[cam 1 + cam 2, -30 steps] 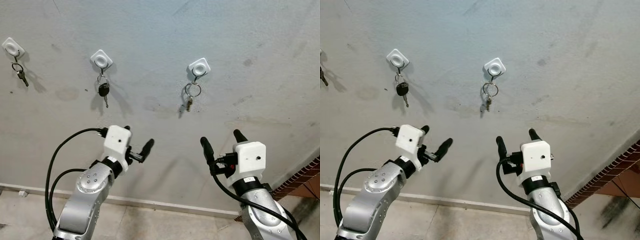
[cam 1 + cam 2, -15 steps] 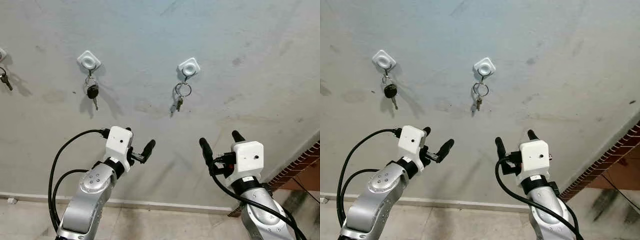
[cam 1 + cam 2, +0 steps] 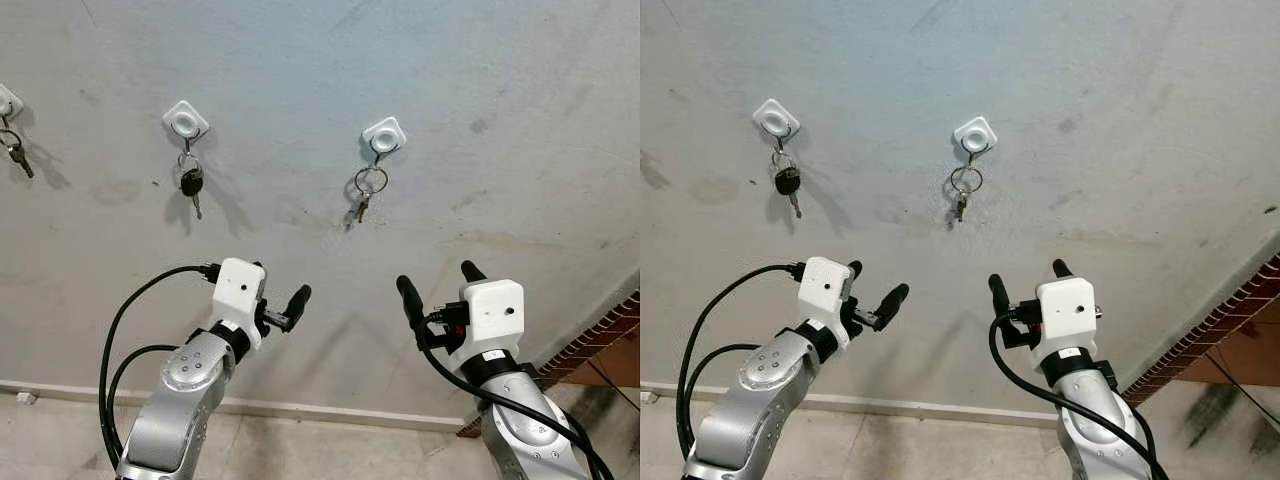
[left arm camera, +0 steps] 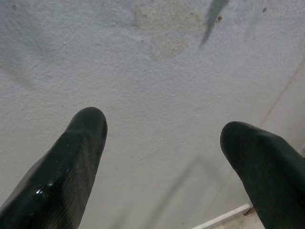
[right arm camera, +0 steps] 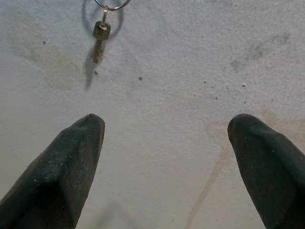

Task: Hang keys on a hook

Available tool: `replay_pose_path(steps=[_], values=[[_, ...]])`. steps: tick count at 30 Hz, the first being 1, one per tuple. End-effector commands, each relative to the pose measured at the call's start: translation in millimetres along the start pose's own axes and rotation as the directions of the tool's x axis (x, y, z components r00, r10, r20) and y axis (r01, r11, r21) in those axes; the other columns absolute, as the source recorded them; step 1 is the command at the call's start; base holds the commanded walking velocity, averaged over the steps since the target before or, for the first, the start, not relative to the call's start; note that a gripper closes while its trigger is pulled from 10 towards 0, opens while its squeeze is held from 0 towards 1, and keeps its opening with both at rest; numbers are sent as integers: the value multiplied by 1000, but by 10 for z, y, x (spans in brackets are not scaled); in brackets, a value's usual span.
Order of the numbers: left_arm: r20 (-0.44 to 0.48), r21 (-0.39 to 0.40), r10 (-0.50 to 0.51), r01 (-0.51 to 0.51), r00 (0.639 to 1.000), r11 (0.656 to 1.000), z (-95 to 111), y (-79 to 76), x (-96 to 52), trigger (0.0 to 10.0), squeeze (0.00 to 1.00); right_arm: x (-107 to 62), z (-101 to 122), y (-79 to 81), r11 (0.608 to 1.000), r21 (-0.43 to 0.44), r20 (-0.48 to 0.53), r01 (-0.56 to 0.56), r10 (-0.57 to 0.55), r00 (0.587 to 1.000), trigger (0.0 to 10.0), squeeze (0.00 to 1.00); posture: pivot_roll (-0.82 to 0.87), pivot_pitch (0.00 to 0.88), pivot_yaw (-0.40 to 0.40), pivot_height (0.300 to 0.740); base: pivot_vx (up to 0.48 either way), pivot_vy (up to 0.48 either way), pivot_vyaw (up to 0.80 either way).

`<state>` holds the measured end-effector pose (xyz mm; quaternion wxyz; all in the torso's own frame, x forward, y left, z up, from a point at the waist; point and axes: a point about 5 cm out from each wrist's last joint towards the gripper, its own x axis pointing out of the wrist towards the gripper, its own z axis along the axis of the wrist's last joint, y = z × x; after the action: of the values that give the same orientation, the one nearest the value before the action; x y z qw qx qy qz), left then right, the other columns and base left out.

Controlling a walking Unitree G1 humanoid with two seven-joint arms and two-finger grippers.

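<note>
Hanging straight down from the hook [image 3: 384,135], the key [image 3: 362,207].

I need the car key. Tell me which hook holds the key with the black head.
The middle hook holds the black-headed key. The hook to its right carries a small brass key on a large ring.
</note>
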<state>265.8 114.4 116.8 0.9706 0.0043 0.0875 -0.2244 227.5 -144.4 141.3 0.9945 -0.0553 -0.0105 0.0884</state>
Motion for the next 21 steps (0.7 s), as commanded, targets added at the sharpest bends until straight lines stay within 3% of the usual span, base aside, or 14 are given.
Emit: replay_pose_path(steps=[1,9,21], values=[[-9,-7,4,-4,1000,1000,-1,0,9,10000,0,-5,60,-18,1000,-4,17,2,-2,1000,10000,0,84,0,-82,740,0,0,0],[-24,-14,-6,6,1000,1000,-14,-8,14,10000,0,5,60,-7,1000,-1,16,2,-2,1000,10000,0,84,0,-79,740,0,30,0],[-31,-14,-8,7,999,1000,-15,-12,18,10000,0,35,66,11,1000,-3,19,-7,7,1000,10000,0,87,0,-79,740,0,480,0]])
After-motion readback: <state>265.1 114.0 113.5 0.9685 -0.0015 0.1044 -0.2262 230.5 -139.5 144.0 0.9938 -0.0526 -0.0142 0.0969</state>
